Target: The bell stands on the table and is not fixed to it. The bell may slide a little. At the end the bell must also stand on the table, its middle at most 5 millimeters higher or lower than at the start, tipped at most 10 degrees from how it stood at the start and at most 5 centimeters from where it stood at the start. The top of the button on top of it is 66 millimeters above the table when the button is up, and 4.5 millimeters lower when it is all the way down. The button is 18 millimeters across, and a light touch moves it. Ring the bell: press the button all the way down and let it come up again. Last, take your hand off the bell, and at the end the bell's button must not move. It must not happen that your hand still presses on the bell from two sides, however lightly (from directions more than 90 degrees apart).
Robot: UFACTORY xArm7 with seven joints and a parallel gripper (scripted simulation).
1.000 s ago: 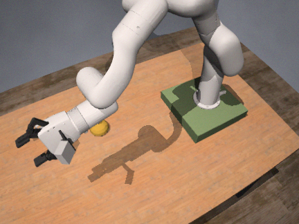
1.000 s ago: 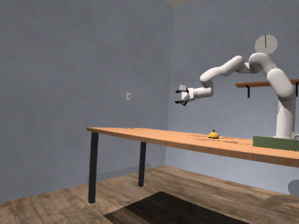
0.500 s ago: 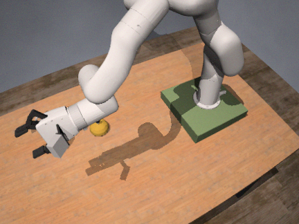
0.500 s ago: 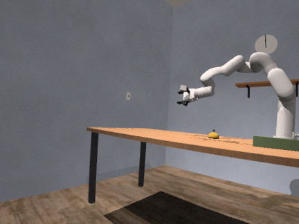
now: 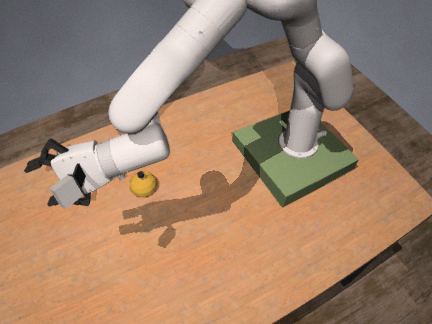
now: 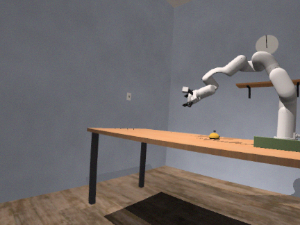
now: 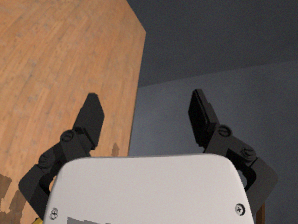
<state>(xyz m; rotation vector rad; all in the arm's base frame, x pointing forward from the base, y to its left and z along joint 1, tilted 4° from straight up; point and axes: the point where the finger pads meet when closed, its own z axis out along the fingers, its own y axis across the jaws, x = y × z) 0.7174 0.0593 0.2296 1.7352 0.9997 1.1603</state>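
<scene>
The yellow bell [image 5: 143, 184] with its dark button [image 5: 141, 174] on top stands upright on the wooden table. My gripper [image 5: 44, 179] is open and empty. It hangs high in the air, well above and to the side of the bell, as the exterior view [image 6: 187, 98] shows. In the wrist view the two black fingers stand wide apart with nothing between them.
The arm's green base block [image 5: 295, 156] sits on the table to the right of the bell. A wall shelf [image 6: 267, 84] hangs behind the arm. The table's far edge [image 7: 136, 70] runs past the fingers in the wrist view.
</scene>
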